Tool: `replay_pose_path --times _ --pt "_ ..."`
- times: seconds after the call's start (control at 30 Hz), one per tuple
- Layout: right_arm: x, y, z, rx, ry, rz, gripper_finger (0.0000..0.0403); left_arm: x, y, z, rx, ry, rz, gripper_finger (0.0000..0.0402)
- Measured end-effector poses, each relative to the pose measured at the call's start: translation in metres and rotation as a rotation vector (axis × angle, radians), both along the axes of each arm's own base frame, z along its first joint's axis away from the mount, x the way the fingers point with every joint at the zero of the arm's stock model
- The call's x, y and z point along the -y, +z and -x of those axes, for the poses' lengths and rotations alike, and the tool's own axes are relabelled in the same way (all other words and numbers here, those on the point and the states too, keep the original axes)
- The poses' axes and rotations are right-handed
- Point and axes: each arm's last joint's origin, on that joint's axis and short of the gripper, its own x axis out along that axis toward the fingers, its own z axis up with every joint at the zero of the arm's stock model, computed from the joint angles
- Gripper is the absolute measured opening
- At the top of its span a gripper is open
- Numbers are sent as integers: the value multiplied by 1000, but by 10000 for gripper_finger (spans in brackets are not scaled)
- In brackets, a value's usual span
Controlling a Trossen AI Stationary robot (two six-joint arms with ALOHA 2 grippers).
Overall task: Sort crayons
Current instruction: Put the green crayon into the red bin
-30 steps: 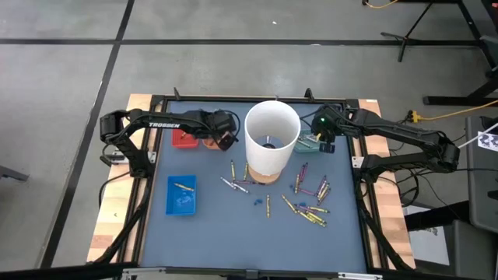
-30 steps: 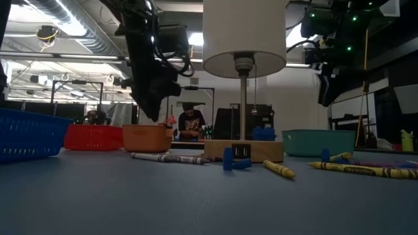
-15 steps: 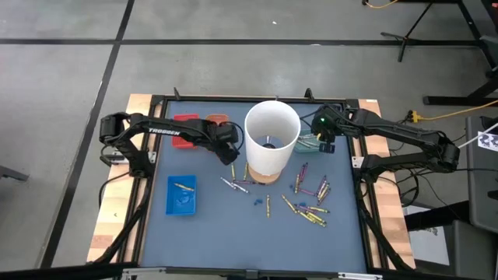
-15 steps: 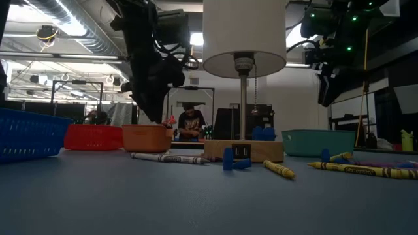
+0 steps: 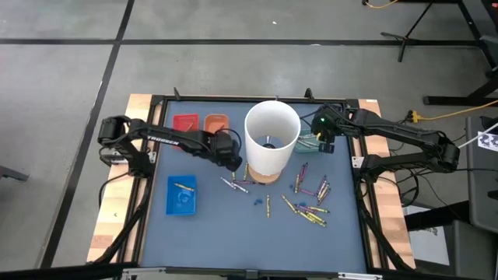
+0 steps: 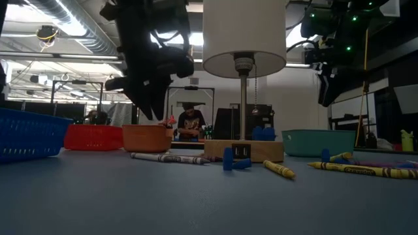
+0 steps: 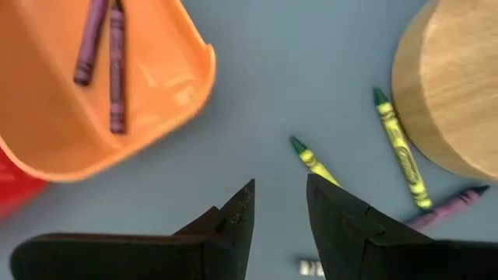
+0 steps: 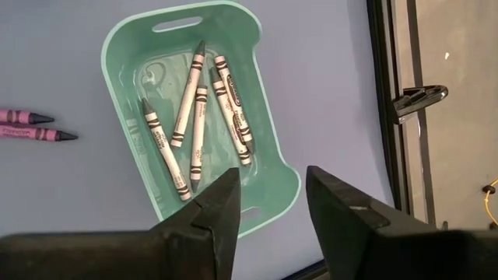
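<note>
A: Since the left claw (image 7: 278, 204) hangs open w/ nothing in it, right over the loose crayons (image 5: 311, 204) by the lamp base (image 7: 453, 85), I'd say it's lining up a pick. See the yellow one w/ the green tip (image 7: 313, 161)? It sits just ahead of the fingers.

B: Yep. Trouble is there's a 2nd yellow one (image 7: 400, 149) touching the wood base, and a purple one (image 7: 451, 206) just beside it. If the claw comes down a bit off, it could nudge those or pinch two at once.

A: Or bump the base, and the white shade (image 5: 272, 140) is tall, so it might wobble.

B: Also the sort itself: the orange tray (image 7: 93, 85) holds two purple sticks. A yellow dropped there would be a mis-sort, imo.

A: Right claw (image 8: 272, 204)?

B: Open too, empty, parked over the teal tray (image 8: 268, 187) w/ the grey crayons (image 8: 198, 117) in it. Fine while it waits, but if it dips it could clip the tray rim and shove it.

A: Most crayons are on the table (image 5: 210, 233), scattered right of the lamp; one yellow's in the blue tray (image 5: 181, 204).
</note>
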Motion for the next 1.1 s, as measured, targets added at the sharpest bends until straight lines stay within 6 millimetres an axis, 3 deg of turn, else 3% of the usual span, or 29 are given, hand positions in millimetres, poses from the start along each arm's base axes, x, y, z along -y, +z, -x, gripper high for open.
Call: replay_pose_path --times 0.37,0.7,1.1 --pt "0 0 0 3 0 -4 147 32 0 -11 155 113 -67 102" --pt "-3 0 -2 63 -3 -95 147 50 -24 -31 243 159 -34 102" --pt "-3 0 -2 86 -50 -115 147 53 -55 -36 163 190 -32 102"
